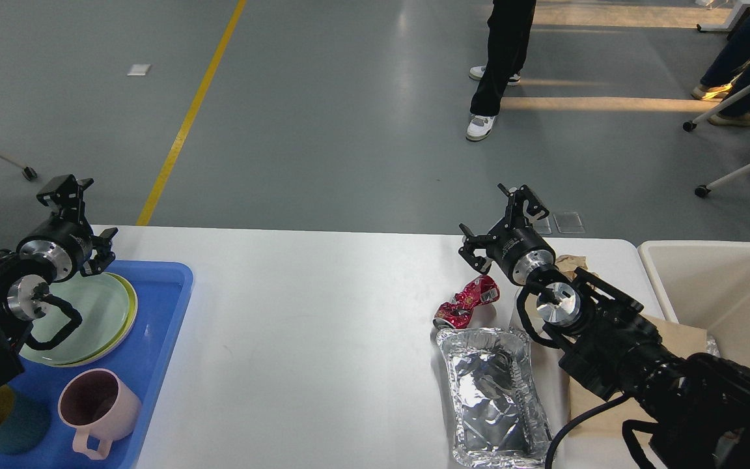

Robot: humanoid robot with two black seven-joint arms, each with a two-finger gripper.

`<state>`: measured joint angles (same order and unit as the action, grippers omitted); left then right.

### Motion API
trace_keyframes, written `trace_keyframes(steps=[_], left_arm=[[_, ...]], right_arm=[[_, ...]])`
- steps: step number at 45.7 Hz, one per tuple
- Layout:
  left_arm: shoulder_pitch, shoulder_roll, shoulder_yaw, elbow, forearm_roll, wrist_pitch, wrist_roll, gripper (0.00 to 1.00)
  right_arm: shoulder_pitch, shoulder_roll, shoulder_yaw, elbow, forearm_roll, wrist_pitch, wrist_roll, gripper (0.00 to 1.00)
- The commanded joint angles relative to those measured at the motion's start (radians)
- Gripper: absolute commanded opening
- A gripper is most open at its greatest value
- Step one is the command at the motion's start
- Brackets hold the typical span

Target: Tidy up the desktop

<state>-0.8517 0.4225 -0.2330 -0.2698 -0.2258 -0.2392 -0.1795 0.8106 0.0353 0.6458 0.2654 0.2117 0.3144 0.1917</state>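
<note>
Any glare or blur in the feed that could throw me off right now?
Head view: sharp overall; soft sheen across the desktop middle; bright crinkled reflections on the foil tray; warm sunlight streaks on the floor at upper right; both black hands, left hand and right hand, read dark with little detail.
</note>
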Motion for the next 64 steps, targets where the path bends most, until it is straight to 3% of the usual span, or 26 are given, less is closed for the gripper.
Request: trace_keyframes(steps=[1, 64], left_arm=[[0.0, -0.001, 0.0, 0.0, 0.0, 0.001, -0.006, 0.96], [0.0, -0.001, 0.0, 0.0, 0.0, 0.001, -0.009, 0.96]], right_arm=[[0.001, 0.0, 0.0, 0.0, 0.0, 0.0, 0.0, 1.0], [0.001, 0.0, 0.0, 0.0, 0.0, 0.0, 0.0, 1.0]])
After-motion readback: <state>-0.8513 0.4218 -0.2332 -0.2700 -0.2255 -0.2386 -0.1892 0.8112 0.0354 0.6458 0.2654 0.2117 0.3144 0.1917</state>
